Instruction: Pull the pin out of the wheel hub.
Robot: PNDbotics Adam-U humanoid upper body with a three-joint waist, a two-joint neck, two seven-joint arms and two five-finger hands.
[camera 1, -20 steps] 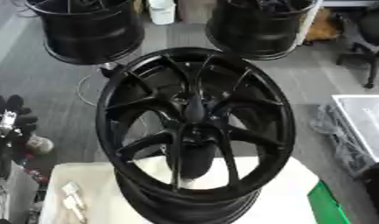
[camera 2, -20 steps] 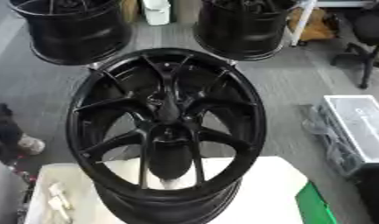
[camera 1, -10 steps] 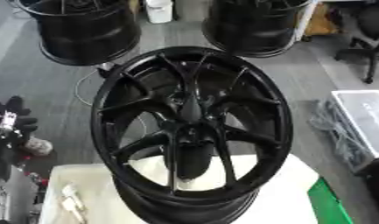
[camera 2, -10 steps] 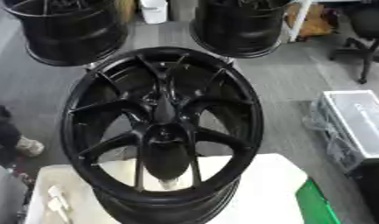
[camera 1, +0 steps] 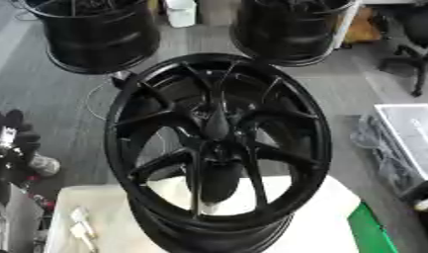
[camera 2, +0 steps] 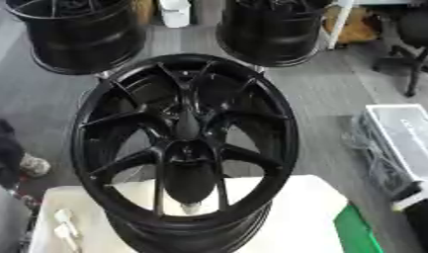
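Note:
A black multi-spoke wheel (camera 1: 219,148) stands upright on the white table (camera 1: 338,217), its face tilted toward me. At the hub (camera 1: 219,150) a dark tapered piece (camera 1: 217,122) that may be the pin points upward along the spokes. Below the hub sits a dark oval shape (camera 1: 219,180), with a small pale piece (camera 2: 189,207) under it. My left hand (camera 1: 8,141) shows only at the left edge of the left eye view, black, fingers up and relaxed, well away from the wheel. My right hand shows at the lower right edge of the right eye view.
Two more black wheels (camera 1: 96,34) (camera 1: 290,29) are raised on stands behind. Small white parts (camera 1: 78,225) lie on the table's left. A green object (camera 1: 372,232) sits at its right edge, a clear crate (camera 1: 411,133) beyond. A shoe (camera 1: 44,165) is on the floor at left.
The whole picture drifts slightly, so the camera has moved. The wheel and my left hand stay where they were.

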